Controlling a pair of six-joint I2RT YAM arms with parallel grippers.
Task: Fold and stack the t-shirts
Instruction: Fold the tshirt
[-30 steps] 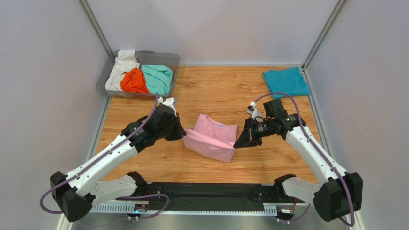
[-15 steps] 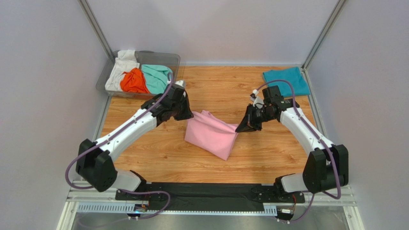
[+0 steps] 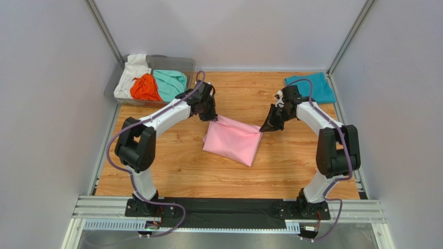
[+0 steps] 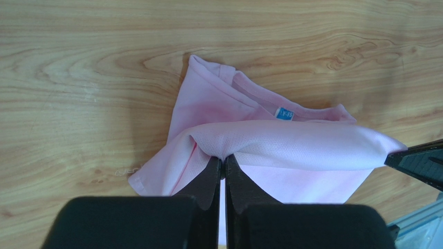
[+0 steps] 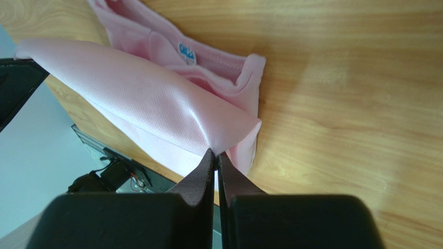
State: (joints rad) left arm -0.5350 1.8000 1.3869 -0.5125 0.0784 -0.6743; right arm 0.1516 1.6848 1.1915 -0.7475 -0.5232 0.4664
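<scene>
A light pink t-shirt (image 3: 232, 141) lies partly folded in the middle of the wooden table. My left gripper (image 3: 213, 117) is shut on its far left corner and my right gripper (image 3: 262, 129) is shut on its far right corner. Both hold the top layer lifted over the layer beneath. In the left wrist view the pink shirt (image 4: 291, 145) is pinched at my left gripper (image 4: 224, 161), with the blue neck label (image 4: 284, 113) beyond. In the right wrist view the pink shirt (image 5: 151, 98) is pinched at my right gripper (image 5: 216, 154). A teal-blue shirt (image 3: 310, 86) lies folded at the far right corner.
A clear plastic bin (image 3: 185, 64) at the far left holds white (image 3: 130, 72), orange (image 3: 144, 87) and mint-green (image 3: 171, 84) shirts. Grey walls close in the table on three sides. A black rail runs along the near edge.
Both grippers have carried the pink shirt's held edge away from the near side toward the far side, laying the top layer over the rest. The arms are now stretched out further.
</scene>
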